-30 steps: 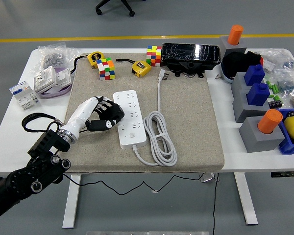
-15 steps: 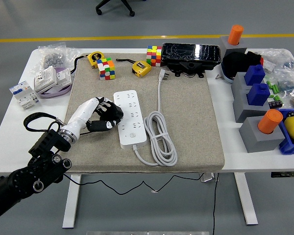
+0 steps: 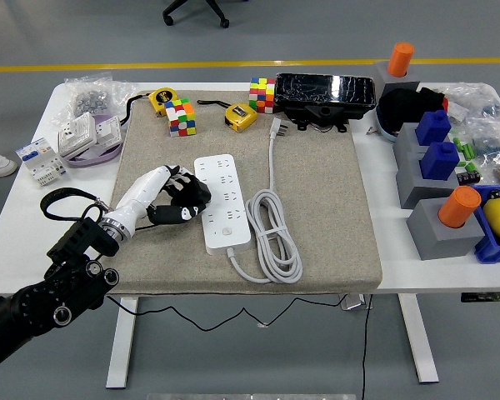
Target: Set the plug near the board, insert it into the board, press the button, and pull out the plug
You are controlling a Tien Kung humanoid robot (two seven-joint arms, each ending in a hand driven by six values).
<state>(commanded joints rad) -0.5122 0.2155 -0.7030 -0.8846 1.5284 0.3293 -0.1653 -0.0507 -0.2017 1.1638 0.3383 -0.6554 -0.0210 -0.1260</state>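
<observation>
A white power strip point(image 3: 222, 198) lies lengthwise on a beige mat point(image 3: 333, 208) that covers the middle of the white table point(image 3: 17, 242). The strip sits left of the mat's centre, with rows of sockets along its top face and a small round button point(image 3: 227, 232) close to its near end. Its white cord point(image 3: 271, 237) leaves that near end, bunches into a flat coil just to the right of the strip, then runs straight up toward the mat's far edge. There the white plug point(image 3: 277, 127) lies loose on the mat, prongs pointing to the right, well apart from the strip's sockets and just in front of a black box point(image 3: 325, 93).

The left hand point(image 3: 177, 198) reaches in from the lower left corner and rests on the mat right beside the strip's left edge. Its dark fingers point(image 3: 192, 190) are loosely curled and a little apart, holding nothing; the fingertips lie close against the side of the strip, though whether they actually touch it cannot be told.

Along the mat's far edge lie two colourful puzzle cubes point(image 3: 181, 117) and two yellow tape measures point(image 3: 240, 116). Grey blocks with blue and orange pegs point(image 3: 437, 158) crowd the right end of the table.
</observation>
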